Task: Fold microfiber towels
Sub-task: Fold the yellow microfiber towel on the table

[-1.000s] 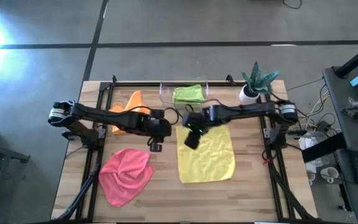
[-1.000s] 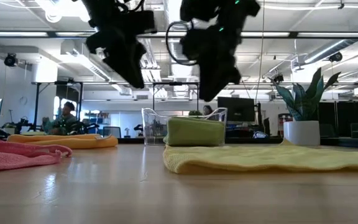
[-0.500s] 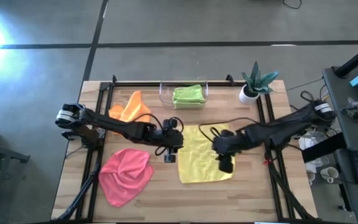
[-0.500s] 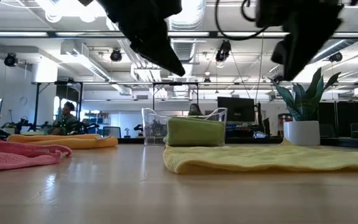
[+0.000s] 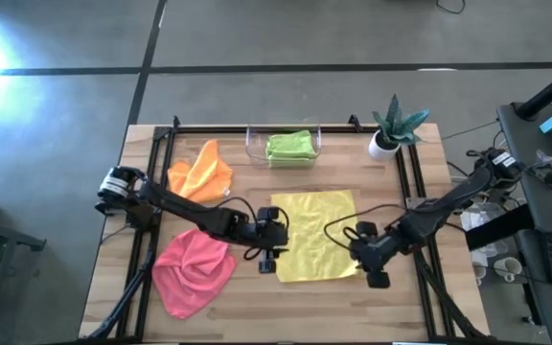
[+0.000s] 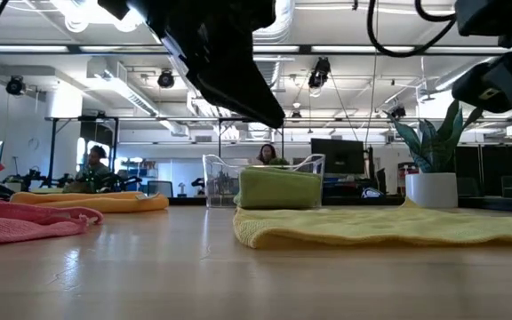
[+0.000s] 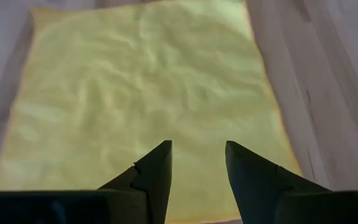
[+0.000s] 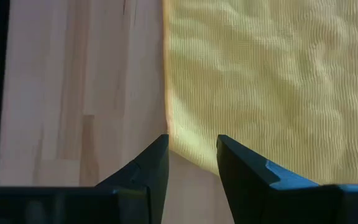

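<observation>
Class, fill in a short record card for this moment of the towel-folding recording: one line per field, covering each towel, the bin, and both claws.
Yellow towel: spread flat, mid-table
Pink towel: crumpled, near-left part of table
Orange towel: crumpled, far-left part of table
Green towel: folded, inside the clear bin at the far edge
Plant: potted, far-right corner
Left claw: open, above the yellow towel's left edge
Right claw: open, at the yellow towel's near-right corner
Folding: yellow towel not yet folded
</observation>
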### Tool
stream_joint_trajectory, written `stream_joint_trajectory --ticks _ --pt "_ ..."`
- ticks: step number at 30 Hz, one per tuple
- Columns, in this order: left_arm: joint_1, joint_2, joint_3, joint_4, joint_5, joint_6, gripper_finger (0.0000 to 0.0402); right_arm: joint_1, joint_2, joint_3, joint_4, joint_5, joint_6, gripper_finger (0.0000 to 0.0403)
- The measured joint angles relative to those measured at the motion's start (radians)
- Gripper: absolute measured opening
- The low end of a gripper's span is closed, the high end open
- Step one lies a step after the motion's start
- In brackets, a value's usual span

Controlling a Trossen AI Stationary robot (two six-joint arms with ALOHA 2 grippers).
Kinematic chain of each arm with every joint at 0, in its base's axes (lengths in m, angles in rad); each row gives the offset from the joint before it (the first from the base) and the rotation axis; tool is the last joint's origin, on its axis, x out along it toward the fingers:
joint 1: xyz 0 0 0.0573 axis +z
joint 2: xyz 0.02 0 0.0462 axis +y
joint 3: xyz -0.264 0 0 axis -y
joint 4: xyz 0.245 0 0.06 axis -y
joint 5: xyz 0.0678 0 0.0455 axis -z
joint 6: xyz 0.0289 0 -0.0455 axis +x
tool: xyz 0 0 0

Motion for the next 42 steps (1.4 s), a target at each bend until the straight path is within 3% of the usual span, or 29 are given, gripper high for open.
stream_joint_trajectory --ticks 11,16,28,42 --pt "-0.019 0.029 0.0 -0.075 -0.002 0.009 0.0135 0.09 0.001 -0.044 0.049 0.045 0.019 0.0125" --pt "-0.069 0.027 0.029 -0.063 0.078 -0.065 0.0135 0.128 0.006 -0.077 0.101 0.084 0.061 0.0125" --pt "-0.182 0.23 0.155 -0.02 0.025 -0.078 0.0135 0.143 0.055 -0.121 0.205 0.131 0.065 0.0125" --pt "-0.18 0.278 0.151 -0.04 -0.002 -0.049 0.0135 0.143 0.069 -0.121 0.218 0.13 0.103 0.0125"
